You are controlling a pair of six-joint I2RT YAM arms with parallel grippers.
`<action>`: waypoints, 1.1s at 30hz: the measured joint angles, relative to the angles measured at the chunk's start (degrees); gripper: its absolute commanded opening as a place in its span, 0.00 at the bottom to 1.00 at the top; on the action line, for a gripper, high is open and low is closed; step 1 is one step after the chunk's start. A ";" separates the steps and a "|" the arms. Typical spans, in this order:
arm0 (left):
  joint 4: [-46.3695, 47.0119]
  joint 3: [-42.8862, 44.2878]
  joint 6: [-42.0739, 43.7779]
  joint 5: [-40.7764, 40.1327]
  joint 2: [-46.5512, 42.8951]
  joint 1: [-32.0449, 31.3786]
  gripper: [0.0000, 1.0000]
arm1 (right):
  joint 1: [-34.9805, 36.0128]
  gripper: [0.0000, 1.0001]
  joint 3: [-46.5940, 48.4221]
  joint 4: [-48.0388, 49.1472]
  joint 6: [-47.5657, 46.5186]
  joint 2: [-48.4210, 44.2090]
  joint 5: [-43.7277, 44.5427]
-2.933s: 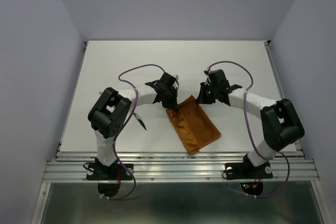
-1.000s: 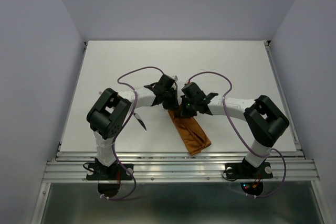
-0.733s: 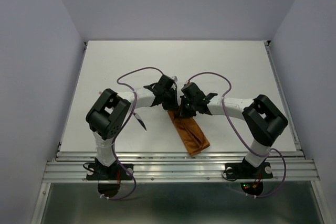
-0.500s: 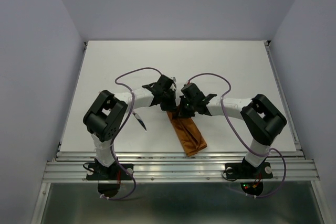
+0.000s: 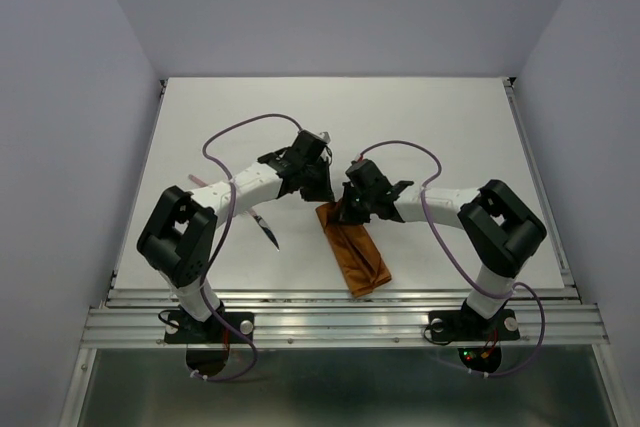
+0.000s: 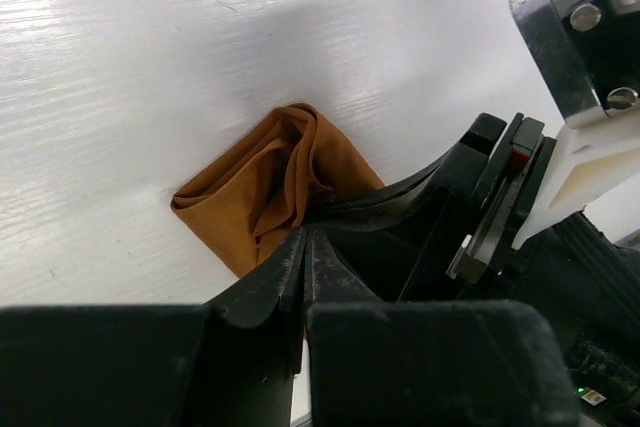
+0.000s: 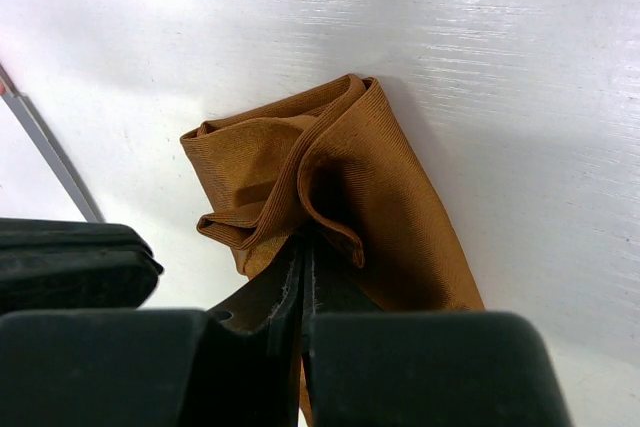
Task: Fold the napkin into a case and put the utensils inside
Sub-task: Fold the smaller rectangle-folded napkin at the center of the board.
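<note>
The rust-orange napkin (image 5: 354, 253) lies folded into a slim, case-like strip just in front of both grippers, its far end bunched into folds (image 7: 290, 172). My right gripper (image 5: 347, 211) is shut on that bunched end, and cloth curls over its tips (image 7: 305, 239). My left gripper (image 5: 320, 192) hovers at the same end. Its jaws are pressed almost together (image 6: 305, 237), with the cloth (image 6: 265, 187) just beyond the tips and none visibly between them. One utensil (image 5: 268, 231), slender with a dark pointed end, lies on the table left of the napkin, also visible as a utensil (image 7: 45, 152) in the right wrist view.
The white table (image 5: 420, 127) is walled on the left, right and back. A metal rail (image 5: 340, 312) runs along the near edge. Purple cables (image 5: 235, 132) loop above both arms. The right arm's wrist (image 6: 560, 147) is close beside my left gripper.
The right gripper pulled the napkin's right edge leftward, narrowing a wide rectangle into a strip. The left arm has just lifted away from the cloth.
</note>
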 measured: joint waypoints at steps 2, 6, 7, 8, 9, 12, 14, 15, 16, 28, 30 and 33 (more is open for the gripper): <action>-0.57 0.00 -0.02 -0.76 -0.35 0.00 0.20 | 0.00 0.01 -0.13 0.15 0.04 -0.13 0.02; -0.98 -0.48 -0.28 -2.01 -0.52 0.17 0.23 | 0.00 0.01 -0.42 0.26 0.02 -0.35 0.17; -0.66 -1.11 -0.37 -2.12 -0.66 0.42 0.18 | 0.00 0.01 -0.48 0.26 0.02 -0.44 0.22; -0.55 -1.68 -0.42 -2.16 -0.74 0.42 0.02 | 0.00 0.01 -0.61 0.26 -0.07 -0.57 0.35; -0.44 -2.25 -0.48 -2.21 -0.74 0.50 0.00 | 0.00 0.01 -0.79 0.26 -0.11 -0.70 0.42; -0.09 -4.68 -1.01 -2.49 -0.74 0.81 0.00 | 0.00 0.01 -1.22 0.09 -0.15 -1.31 0.70; 0.24 -5.84 -1.36 -2.54 -0.74 1.03 0.00 | 0.00 0.01 -1.27 -0.28 -0.20 -1.57 0.96; 0.46 -6.23 -1.62 -2.58 -0.72 1.05 0.00 | 0.00 0.01 -1.33 -0.31 -0.20 -1.64 1.07; 0.70 -6.47 -1.75 -2.62 -0.70 1.09 0.00 | 0.00 0.01 -1.53 -0.31 -0.22 -1.81 1.16; 6.54 -6.56 -2.49 -0.37 5.62 1.22 0.00 | 0.00 0.01 -1.88 -2.91 -1.09 -3.72 1.36; 7.21 -6.54 -2.51 -0.02 5.81 1.22 0.00 | 0.00 0.01 -1.86 -3.93 -1.49 -4.98 1.46; 8.11 -6.54 -2.56 0.48 6.12 1.22 0.00 | 0.00 0.01 -1.81 -5.01 -1.90 -6.67 1.49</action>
